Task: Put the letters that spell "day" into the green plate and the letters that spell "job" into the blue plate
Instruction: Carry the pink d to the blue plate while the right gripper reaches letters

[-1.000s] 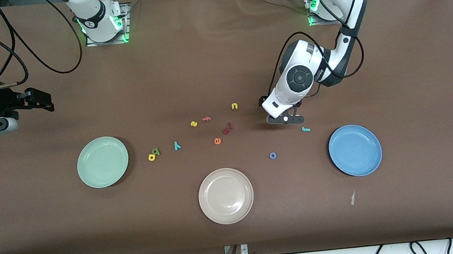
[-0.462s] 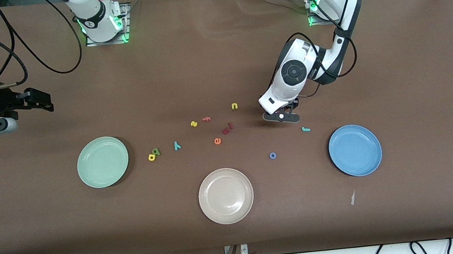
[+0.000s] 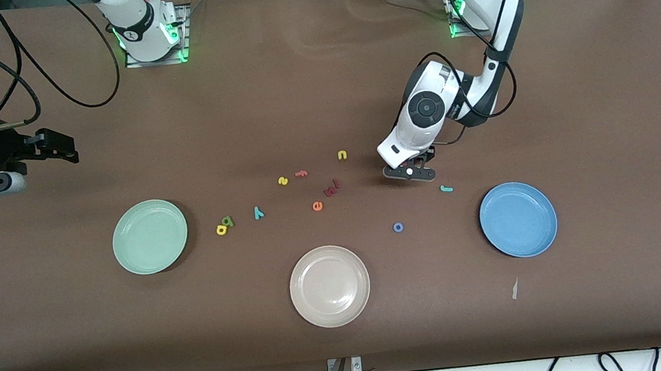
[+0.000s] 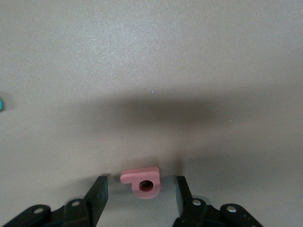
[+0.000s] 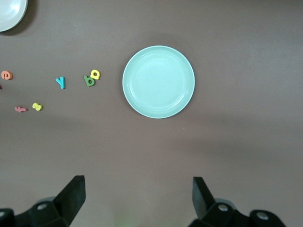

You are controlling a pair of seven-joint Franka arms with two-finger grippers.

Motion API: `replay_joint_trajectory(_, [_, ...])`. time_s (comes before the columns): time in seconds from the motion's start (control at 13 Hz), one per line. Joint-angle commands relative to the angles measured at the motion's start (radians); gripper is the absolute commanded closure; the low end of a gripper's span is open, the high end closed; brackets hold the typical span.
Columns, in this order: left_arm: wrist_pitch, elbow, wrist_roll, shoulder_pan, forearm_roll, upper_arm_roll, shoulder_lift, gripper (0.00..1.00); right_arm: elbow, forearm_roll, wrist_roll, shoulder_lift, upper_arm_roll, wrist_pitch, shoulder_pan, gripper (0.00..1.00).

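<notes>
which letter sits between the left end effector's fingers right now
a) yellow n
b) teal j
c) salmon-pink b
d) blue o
c: the left wrist view shows the salmon-pink letter, a stem with a round bowl, lying on the table between the two fingers of the left end effector, with gaps on both sides.

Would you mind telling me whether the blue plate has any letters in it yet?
Empty. The blue plate shows only its bare surface; the teal hooked j and blue ring "o" lie on the table beside it.
</notes>
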Motion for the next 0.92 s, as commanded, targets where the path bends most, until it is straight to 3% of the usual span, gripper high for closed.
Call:
replay_joint_trajectory(0.0, [0.012, 0.006, 0.006, -0.008, 0.053, 0.005, 0.005, 0.6, 0.008, 0.021, 0.006, 0.01, 0.003, 0.0, -0.001, 0.0])
replay_joint_trajectory(0.46, [0.01, 0.007, 0.008, -0.008, 0.064, 0.004, 0.006, 0.86, 0.001, 0.056, 0.007, 0.042, 0.005, 0.038, 0.017, 0.0])
replay_joint_trajectory(0.69, [-0.125, 0.012, 0.099, 0.014, 0.077, 0.008, -0.077, 0.86, -0.013, 0.043, 0.007, 0.099, 0.002, 0.139, 0.072, 0.0])
replay_joint_trajectory(0.85, [-0.245, 0.054, 0.194, 0.079, 0.076, 0.007, -0.128, 0.86, -0.07, 0.049, 0.007, 0.163, 0.003, 0.295, 0.085, 0.0])
